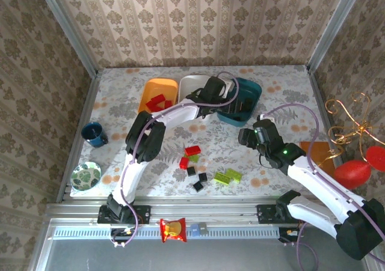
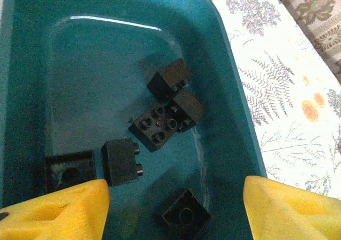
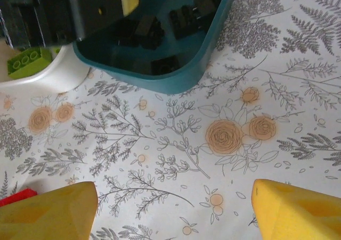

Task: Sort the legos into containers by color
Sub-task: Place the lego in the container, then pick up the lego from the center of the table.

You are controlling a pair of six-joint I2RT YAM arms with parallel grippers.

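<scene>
Left gripper (image 2: 176, 210) hangs open and empty over teal tray (image 2: 234, 117), where black bricks (image 2: 160, 125) gather by color; right gripper (image 3: 173, 208), at its 6 o'clock, is open and empty too.

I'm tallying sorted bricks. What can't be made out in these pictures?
- White tray contents: top view, left arm covers most of it.
- Teal tray brick count: top view, the arm blocks it; left wrist view, a yellow pad overlaps one black brick.
- Red brick: right wrist view, cut off by the left edge.
</scene>
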